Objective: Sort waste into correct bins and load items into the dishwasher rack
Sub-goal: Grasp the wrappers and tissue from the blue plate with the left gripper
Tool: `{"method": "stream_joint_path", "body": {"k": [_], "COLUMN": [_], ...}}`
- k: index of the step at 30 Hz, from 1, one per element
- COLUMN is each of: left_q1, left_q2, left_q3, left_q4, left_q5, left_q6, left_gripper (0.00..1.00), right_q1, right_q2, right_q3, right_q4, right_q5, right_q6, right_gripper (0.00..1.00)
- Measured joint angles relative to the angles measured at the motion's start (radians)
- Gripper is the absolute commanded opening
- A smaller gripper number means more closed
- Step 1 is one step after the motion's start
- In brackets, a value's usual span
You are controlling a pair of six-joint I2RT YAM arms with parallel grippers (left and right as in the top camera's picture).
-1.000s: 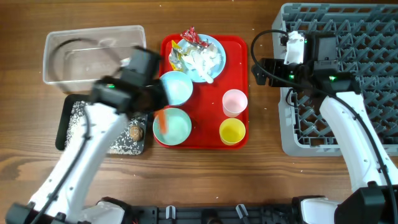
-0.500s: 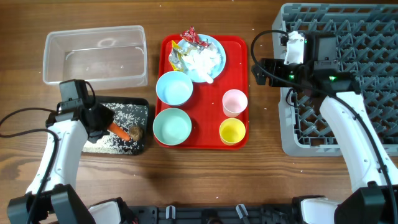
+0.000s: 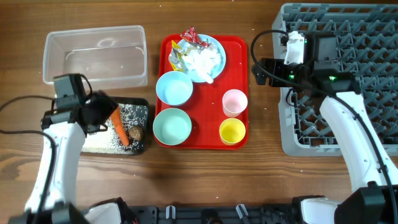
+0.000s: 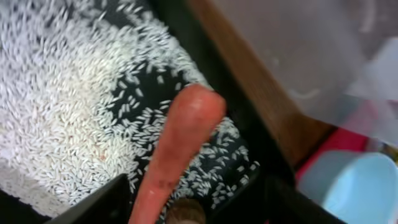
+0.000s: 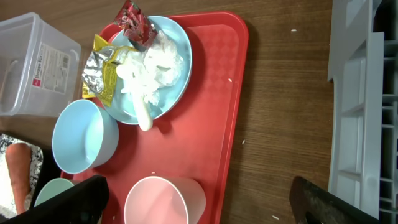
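Note:
The orange carrot lies in the black tray on loose rice, next to the brown lump. My left gripper hangs over the carrot's thick end with its jaws open; the carrot runs between the fingers, ungripped. My right gripper stands open above the tray's right edge, near the pink cup. The plate holds tissue, wrappers and the spoon. Two blue bowls and the yellow cup sit on the red tray.
The clear tub stands behind the black tray. The red tray sits in the middle. The grey dishwasher rack fills the right side, under my right arm.
My left arm swung left from above the bowls to the black tray with the carrot. Its jaws opened and the carrot now lies in the tray. The right arm has not moved.

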Motion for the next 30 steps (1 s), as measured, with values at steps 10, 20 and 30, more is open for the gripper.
{"method": "stream_joint_path", "body": {"k": [10, 20, 30], "left_q1": [-0.494, -0.671, -0.703], "left_q2": [-0.069, 0.399, 0.426], "left_q3": [0.219, 0.506, 0.523], "left_q4": [0.027, -0.027, 0.340], "left_q5": [0.025, -0.042, -0.166], "left_q6": [0.240, 0.347, 0.453], "left_gripper": [0.73, 0.76, 0.82], "right_q1": [0.000, 0.000, 0.000], "right_q2": [-0.016, -0.090, -0.090], "right_q3": [0.059, 0.109, 0.109], "right_q4": [-0.056, -0.140, -0.139], "right_q5": [0.001, 0.049, 0.060], "right_q6": [-0.010, -0.032, -0.032], "right_gripper": [0.96, 0.96, 0.96]}}
